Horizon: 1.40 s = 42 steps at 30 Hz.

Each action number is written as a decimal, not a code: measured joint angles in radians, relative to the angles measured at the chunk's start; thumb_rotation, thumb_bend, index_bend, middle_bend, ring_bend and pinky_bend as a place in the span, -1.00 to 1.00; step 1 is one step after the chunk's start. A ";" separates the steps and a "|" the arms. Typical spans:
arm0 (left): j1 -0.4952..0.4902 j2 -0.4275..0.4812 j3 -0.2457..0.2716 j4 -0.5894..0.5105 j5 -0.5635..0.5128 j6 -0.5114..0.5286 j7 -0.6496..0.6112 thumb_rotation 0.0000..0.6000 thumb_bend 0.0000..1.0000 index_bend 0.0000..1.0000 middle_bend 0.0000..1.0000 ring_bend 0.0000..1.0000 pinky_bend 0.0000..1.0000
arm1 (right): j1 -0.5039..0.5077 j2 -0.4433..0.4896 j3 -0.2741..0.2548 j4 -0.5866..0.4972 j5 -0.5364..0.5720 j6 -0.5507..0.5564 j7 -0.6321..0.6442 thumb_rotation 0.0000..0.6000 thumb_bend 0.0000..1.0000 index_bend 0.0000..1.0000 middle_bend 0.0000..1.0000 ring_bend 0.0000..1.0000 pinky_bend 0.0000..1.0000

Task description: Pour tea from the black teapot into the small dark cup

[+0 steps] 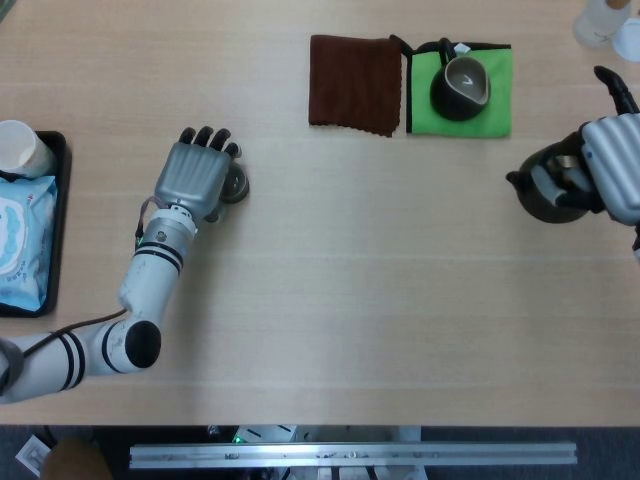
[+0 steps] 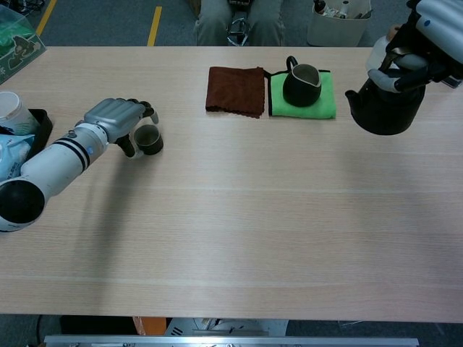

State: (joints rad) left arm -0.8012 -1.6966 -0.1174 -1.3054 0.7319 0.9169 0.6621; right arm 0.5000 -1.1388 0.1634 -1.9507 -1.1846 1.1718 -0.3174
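Note:
The small dark cup [image 2: 148,139] stands on the table at the left; in the head view only its edge [image 1: 239,185] shows past my left hand. My left hand [image 2: 116,119] [image 1: 196,175] wraps around the cup, with the thumb on its near side and the fingers curled over its far side. At the far right, my right hand [image 1: 610,165] [image 2: 423,43] grips the handle of the black teapot [image 1: 543,195] [image 2: 387,108]. The teapot hangs above the table with its spout pointing left.
A brown cloth [image 1: 354,83] lies at the back, beside a green cloth [image 1: 495,90] carrying a black pitcher [image 1: 460,86]. A black tray [image 1: 55,200] at the left edge holds a white cup [image 1: 20,148] and a blue-white packet [image 1: 20,250]. Pale containers [image 1: 605,25] stand at the back right.

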 measured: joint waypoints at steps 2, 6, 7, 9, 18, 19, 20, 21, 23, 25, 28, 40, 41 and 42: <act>-0.001 -0.002 -0.001 0.000 -0.001 0.001 -0.001 1.00 -0.49 -0.52 -0.75 -0.81 -0.74 | -0.001 0.001 -0.001 0.000 -0.001 0.001 0.002 0.76 -0.33 1.00 0.93 0.88 -1.00; -0.004 -0.008 -0.002 0.002 -0.007 0.000 0.002 1.00 -0.49 -0.52 -0.75 -0.81 -0.74 | -0.003 0.002 -0.002 0.000 -0.001 0.000 0.009 0.76 -0.33 1.00 0.93 0.88 -1.00; -0.005 -0.009 -0.003 0.003 -0.009 0.000 0.003 1.00 -0.49 -0.51 -0.75 -0.81 -0.74 | -0.004 0.003 -0.002 0.001 -0.001 0.000 0.011 0.76 -0.33 1.00 0.93 0.88 -1.00; -0.007 -0.013 -0.004 0.003 -0.014 0.000 0.004 1.00 -0.49 -0.51 -0.75 -0.81 -0.74 | -0.005 0.004 -0.003 0.004 -0.001 -0.001 0.014 0.76 -0.33 1.00 0.93 0.88 -1.00; -0.012 -0.024 -0.006 0.021 -0.025 0.000 0.007 1.00 -0.48 -0.43 -0.73 -0.81 -0.74 | -0.007 0.008 -0.004 0.009 -0.001 -0.003 0.022 0.76 -0.33 1.00 0.93 0.88 -1.00; -0.012 -0.024 -0.005 0.023 -0.024 0.001 0.007 1.00 -0.48 -0.42 -0.73 -0.81 -0.74 | -0.007 0.008 -0.004 0.009 -0.001 -0.004 0.023 0.76 -0.33 1.00 0.93 0.88 -1.00; -0.012 -0.026 -0.004 0.025 -0.024 0.001 0.008 1.00 -0.48 -0.42 -0.73 -0.81 -0.74 | -0.007 0.008 -0.004 0.009 -0.001 -0.005 0.023 0.76 -0.33 1.00 0.93 0.88 -1.00; -0.012 -0.027 -0.003 0.027 -0.023 0.001 0.008 1.00 -0.48 -0.41 -0.73 -0.81 -0.74 | -0.007 0.008 -0.005 0.010 -0.001 -0.005 0.023 0.76 -0.33 1.00 0.93 0.88 -1.00; -0.012 -0.030 -0.002 0.031 -0.023 0.001 0.007 1.00 -0.48 -0.39 -0.71 -0.81 -0.74 | -0.007 0.009 -0.005 0.009 -0.002 -0.008 0.024 0.76 -0.33 1.00 0.93 0.88 -1.00; -0.012 -0.032 0.000 0.035 -0.019 0.002 0.008 1.00 -0.48 -0.35 -0.69 -0.80 -0.74 | -0.007 0.009 -0.007 0.009 -0.002 -0.009 0.024 0.76 -0.33 1.00 0.93 0.88 -1.00; -0.011 -0.034 0.004 0.040 -0.004 0.006 0.008 1.00 -0.47 -0.28 -0.67 -0.79 -0.74 | -0.007 0.010 -0.007 0.010 -0.002 -0.010 0.026 0.76 -0.33 1.00 0.93 0.88 -1.00; -0.003 -0.030 0.001 0.022 0.035 0.010 -0.021 1.00 -0.47 -0.07 -0.57 -0.75 -0.74 | -0.009 0.009 -0.009 0.012 -0.006 -0.011 0.032 0.76 -0.34 1.00 0.93 0.88 -1.00; -0.003 -0.027 0.000 0.015 0.035 0.008 -0.022 1.00 -0.46 -0.06 -0.55 -0.74 -0.74 | -0.009 0.008 -0.009 0.013 -0.006 -0.011 0.032 0.76 -0.34 1.00 0.93 0.88 -1.00; -0.003 -0.021 -0.001 0.003 0.033 0.005 -0.024 1.00 -0.46 -0.05 -0.54 -0.74 -0.74 | -0.009 0.008 -0.009 0.014 -0.006 -0.011 0.032 0.76 -0.34 1.00 0.93 0.88 -1.00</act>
State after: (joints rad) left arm -0.8044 -1.7172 -0.1189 -1.3024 0.7651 0.9221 0.6381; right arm 0.4912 -1.1307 0.1544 -1.9368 -1.1904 1.1605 -0.2855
